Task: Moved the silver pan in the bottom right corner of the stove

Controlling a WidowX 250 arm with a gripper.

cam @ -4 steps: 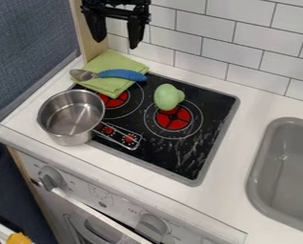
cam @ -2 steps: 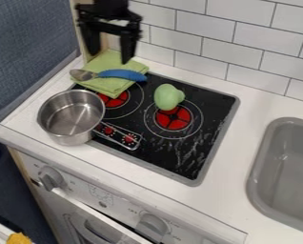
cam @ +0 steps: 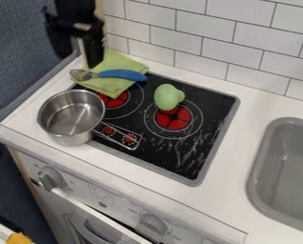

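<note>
With its fingers spread apart and holding nothing, the gripper (cam: 79, 60) hangs with the silver pan (cam: 71, 115) at its six o'clock, as the camera sees it. The pan sits at the stove's (cam: 164, 159) nine o'clock edge.

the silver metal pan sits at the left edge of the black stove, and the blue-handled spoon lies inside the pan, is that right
Not quite: the blue-handled metal spoon lies on the folded green cloth, not inside the pan, as the camera view shows. The silver metal pan does sit at the left edge of the black stove.
</note>
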